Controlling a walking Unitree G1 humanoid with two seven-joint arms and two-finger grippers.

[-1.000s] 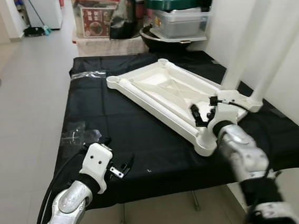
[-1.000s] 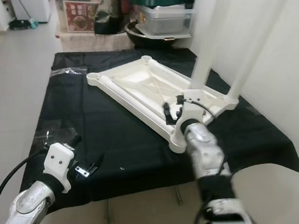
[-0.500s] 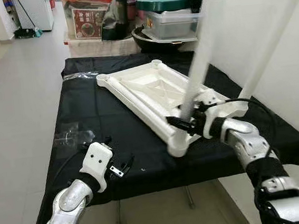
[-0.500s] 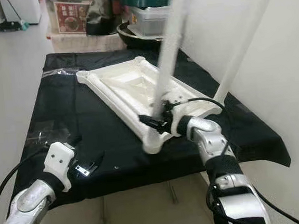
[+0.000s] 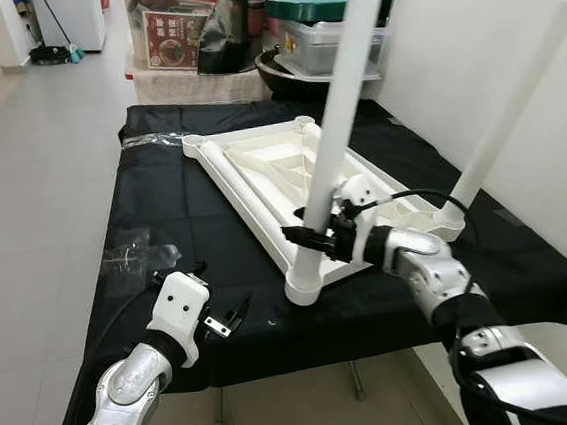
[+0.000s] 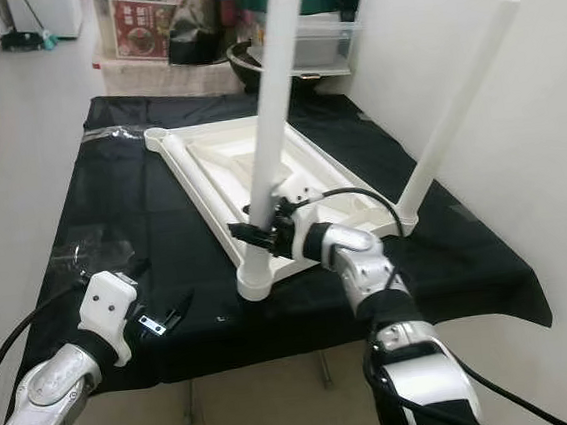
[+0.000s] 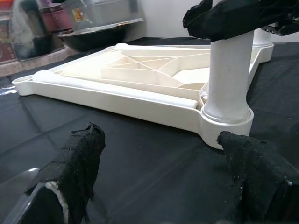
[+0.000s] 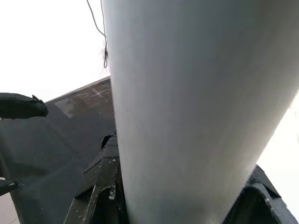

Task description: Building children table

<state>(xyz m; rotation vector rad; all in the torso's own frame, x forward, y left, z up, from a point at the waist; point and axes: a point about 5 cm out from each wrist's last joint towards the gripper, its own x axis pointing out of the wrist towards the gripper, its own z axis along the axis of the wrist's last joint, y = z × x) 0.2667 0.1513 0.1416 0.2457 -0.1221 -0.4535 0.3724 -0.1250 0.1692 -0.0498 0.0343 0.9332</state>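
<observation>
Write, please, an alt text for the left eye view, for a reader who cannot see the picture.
The right tool is shut on a white table leg standing in the near corner socket of an upturned white tabletop on a black cloth. A second leg stands at another corner by the wall, and the left tool hovers open over the cloth's near edge.

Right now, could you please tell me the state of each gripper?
Left gripper: open, holding nothing, above the black cloth.
Right gripper: shut on the white table leg.
</observation>
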